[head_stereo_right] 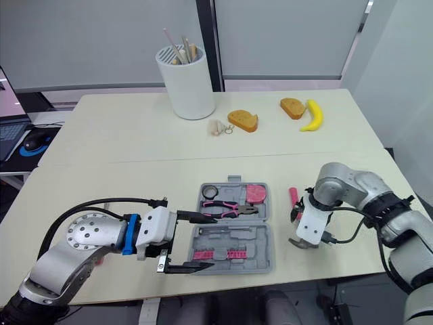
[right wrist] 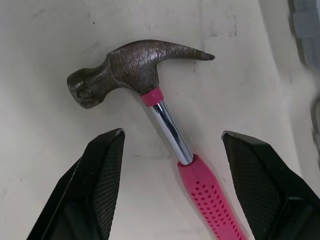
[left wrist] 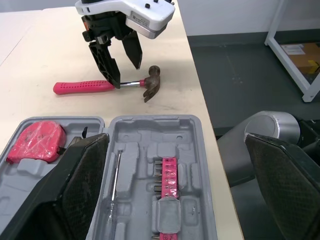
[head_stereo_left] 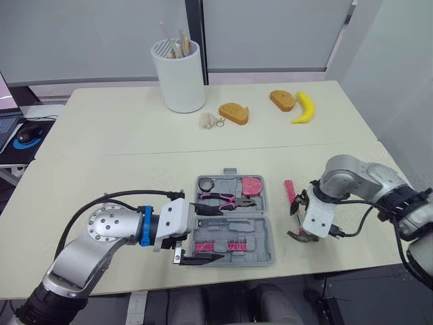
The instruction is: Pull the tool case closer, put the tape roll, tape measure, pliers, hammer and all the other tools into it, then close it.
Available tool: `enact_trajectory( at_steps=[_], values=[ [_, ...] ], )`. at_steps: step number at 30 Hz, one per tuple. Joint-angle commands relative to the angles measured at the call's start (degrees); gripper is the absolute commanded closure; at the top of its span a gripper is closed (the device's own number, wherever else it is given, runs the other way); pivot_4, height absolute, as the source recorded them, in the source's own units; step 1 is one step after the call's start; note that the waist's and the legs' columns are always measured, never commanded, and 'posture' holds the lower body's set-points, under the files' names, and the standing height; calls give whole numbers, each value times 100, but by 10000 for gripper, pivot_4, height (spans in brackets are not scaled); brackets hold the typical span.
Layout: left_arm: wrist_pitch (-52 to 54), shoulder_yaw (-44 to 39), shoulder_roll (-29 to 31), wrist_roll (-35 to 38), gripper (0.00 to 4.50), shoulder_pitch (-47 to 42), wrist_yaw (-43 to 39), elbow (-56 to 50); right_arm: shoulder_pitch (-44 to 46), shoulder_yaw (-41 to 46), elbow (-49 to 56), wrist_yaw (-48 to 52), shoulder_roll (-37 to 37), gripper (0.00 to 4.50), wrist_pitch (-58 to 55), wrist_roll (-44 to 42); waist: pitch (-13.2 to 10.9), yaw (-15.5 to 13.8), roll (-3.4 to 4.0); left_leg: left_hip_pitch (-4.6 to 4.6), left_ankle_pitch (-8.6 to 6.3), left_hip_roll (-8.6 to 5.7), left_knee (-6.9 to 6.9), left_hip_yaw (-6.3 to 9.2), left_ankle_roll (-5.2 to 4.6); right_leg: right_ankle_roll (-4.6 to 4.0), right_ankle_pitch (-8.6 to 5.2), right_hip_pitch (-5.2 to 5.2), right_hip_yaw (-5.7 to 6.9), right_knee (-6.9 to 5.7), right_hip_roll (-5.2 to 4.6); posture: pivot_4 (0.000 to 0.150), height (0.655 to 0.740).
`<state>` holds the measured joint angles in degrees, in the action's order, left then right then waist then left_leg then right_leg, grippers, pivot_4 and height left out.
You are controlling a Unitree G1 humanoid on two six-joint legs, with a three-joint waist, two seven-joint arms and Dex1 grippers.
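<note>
- Right now the whole move turns on the hammer. It lies on the counter just to the right of the tool case, directly under my right claw.
- Its long axis runs away from me. The dark steel head is nearest the counter's front edge, and the pink grip points toward the far side, leaning a little toward the case.
- My right claw is partly open and holds nothing. One finger stands on each side of the bare metal neck, close to where the pink grip begins, and neither pad appears to touch it.
- The shaft crosses the line between my fingers at a slant, so I judge that coming down and closing would catch the neck or the top of the grip. A small wrist turn would square it up.
- My right arm is plainly the nearer one; my left would have to reach across the case.
- My left claw is spread and also empty. It sits at the case's left side, with its fingers reaching over the near half.
- The case lies open and flat near the front edge. The tape roll, pliers and pink tape measure sit in the far half, and a pink strip of bits in the near half.
- The hammer's head is worn and brownish with a curved claw, its neck is shiny, and its grip is dimpled. I expect it to be head-heavy.
</note>
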<state>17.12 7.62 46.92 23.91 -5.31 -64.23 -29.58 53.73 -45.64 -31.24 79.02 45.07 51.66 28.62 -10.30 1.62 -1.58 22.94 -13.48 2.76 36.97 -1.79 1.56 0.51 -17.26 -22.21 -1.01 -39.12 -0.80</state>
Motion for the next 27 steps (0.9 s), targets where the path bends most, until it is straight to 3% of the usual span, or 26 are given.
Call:
enact_trajectory(
  at_steps=[1,4,15,27],
  values=[
    [-16,-21,24,-54,0,137,99,-299,181,-88,-373,-21,-159,11662,321,194,0,-3,0,-1,0,-1,1,1,0,0,0,0,2,-2,-5,1500,7303],
    [-13,-49,41,-79,0,230,160,-359,173,-149,-579,-107,-314,11662,419,330,0,-5,0,-3,1,-1,3,3,1,-1,0,1,4,-10,-7,1500,7303],
    [-56,-43,29,-144,0,334,259,-359,90,-186,-1327,-1301,-374,33489,774,1229,20,4,-31,-30,1,-4,9,-1,1,-8,-3,15,1,-42,-8,1500,7303],
    [-249,81,-107,-241,0,26,117,54,-341,191,-874,-1032,0,42482,491,593,21,0,-33,-62,1,-7,5,0,1,-11,-5,46,3,-42,-15,1500,7303]
  ],
)
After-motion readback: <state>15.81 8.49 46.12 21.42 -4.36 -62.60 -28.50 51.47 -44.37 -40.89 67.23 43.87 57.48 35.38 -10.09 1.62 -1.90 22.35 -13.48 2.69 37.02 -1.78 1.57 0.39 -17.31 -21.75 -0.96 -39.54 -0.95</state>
